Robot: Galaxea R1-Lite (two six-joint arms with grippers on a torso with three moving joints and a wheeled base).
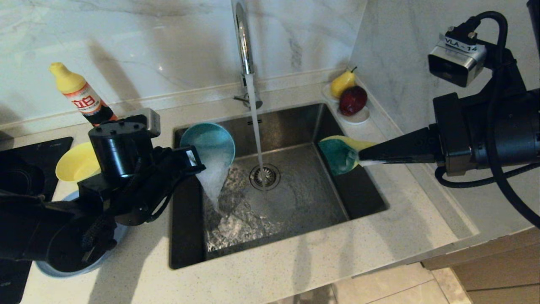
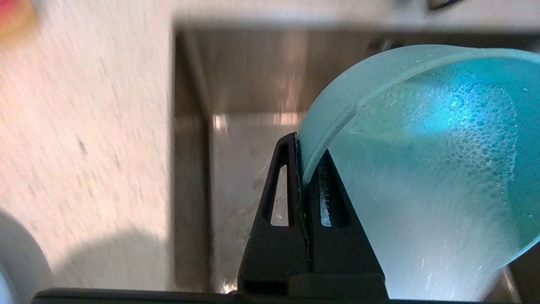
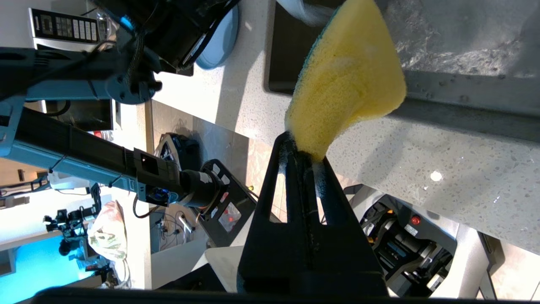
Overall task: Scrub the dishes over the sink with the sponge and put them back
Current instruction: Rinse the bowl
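Nearest, L gripper (image 2: 300, 169) clamps rim of smaller teal-blue bowl (image 1: 207, 145), tilted over left side of square stainless steel sink (image 1: 358, 198), water pouring out; R gripper (image 3: 304, 154) pinches yellow/green sponge (image 1: 342, 154) at sink's right edge; farther back, chrome gooseneck tap (image 1: 244, 42) running

A pale speckled worktop (image 1: 295, 270) meets white marble-veined walls (image 1: 160, 46) at a back corner. A black hob (image 1: 25, 169) lies at its left end. Beige floor tiles (image 1: 379, 287) and a wooden cabinet front (image 1: 493, 266) show below.
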